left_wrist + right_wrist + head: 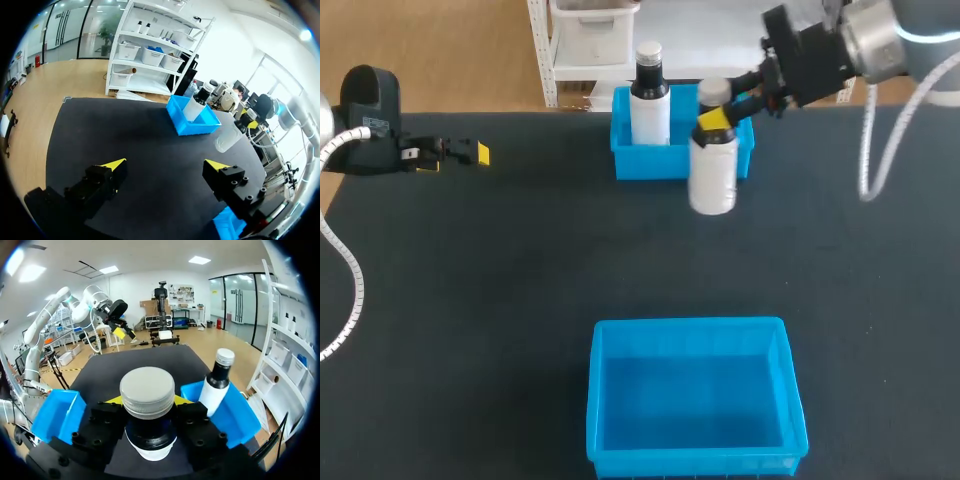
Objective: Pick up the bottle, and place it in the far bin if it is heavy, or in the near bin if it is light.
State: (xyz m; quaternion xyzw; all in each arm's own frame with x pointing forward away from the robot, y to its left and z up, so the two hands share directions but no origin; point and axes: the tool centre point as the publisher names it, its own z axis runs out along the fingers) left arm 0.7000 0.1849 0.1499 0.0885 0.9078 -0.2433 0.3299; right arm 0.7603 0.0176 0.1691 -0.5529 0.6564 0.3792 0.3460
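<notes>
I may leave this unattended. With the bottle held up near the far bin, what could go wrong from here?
1. The right gripper holds the bottle only by its neck, with the body hanging below, so it might slip or swing.
2. The far bin already holds a standing bottle close by. Setting this one in could knock it over.

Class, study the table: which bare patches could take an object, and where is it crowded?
Bare: the wide table band between far bin and near bin, plus both sides of the near bin. Crowded: the far bin, with a standing bottle inside and the right jaws shut on the held bottle by it.
</notes>
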